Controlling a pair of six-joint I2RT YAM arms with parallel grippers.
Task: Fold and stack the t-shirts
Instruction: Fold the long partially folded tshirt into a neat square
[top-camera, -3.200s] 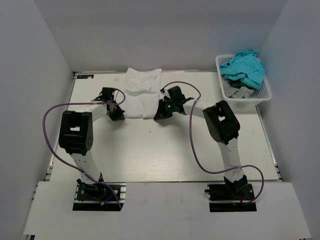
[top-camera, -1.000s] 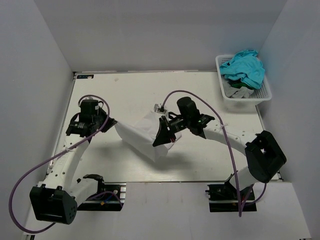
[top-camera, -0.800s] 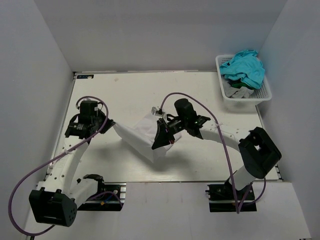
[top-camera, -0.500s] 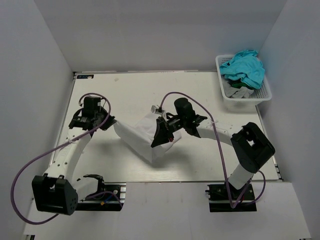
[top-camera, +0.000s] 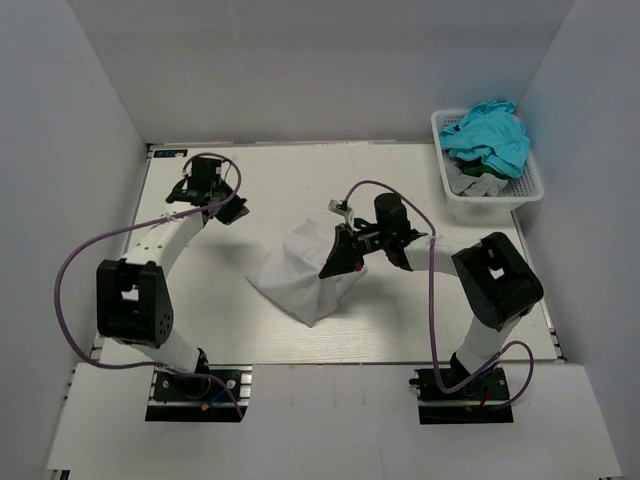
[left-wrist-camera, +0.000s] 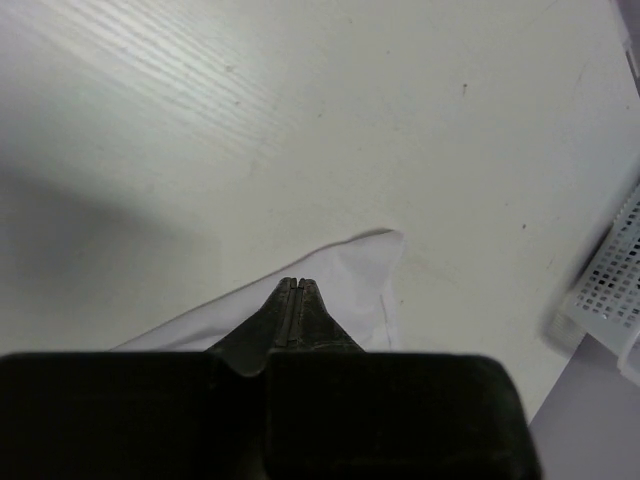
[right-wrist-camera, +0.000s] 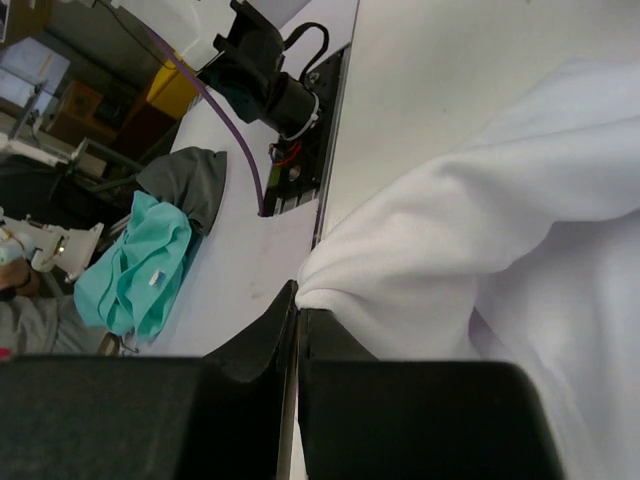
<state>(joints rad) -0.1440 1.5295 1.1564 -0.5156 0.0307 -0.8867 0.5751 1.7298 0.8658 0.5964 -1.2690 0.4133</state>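
Observation:
A white t-shirt (top-camera: 298, 278) lies bunched in the middle of the table (top-camera: 250, 330). My right gripper (top-camera: 329, 269) is shut on its right side. In the right wrist view a fold of the white t-shirt (right-wrist-camera: 480, 230) is pinched at the tips of the right gripper (right-wrist-camera: 298, 292). My left gripper (top-camera: 236, 212) is at the far left, apart from the shirt, shut and holding nothing. In the left wrist view the left gripper (left-wrist-camera: 298, 283) has its fingers pressed together, with a corner of the white t-shirt (left-wrist-camera: 355, 275) on the table beyond. Turquoise t-shirts (top-camera: 488, 135) are heaped in the basket.
A white lattice basket (top-camera: 495, 197) stands at the back right corner of the table, and its edge (left-wrist-camera: 612, 285) shows in the left wrist view. Grey walls close in the table on the left, back and right. Purple cables loop off both arms.
The left gripper has let go of the shirt's left corner and risen at the far left. The shirt's left side has dropped toward the table. The right gripper has risen and moved toward me, still gripping.

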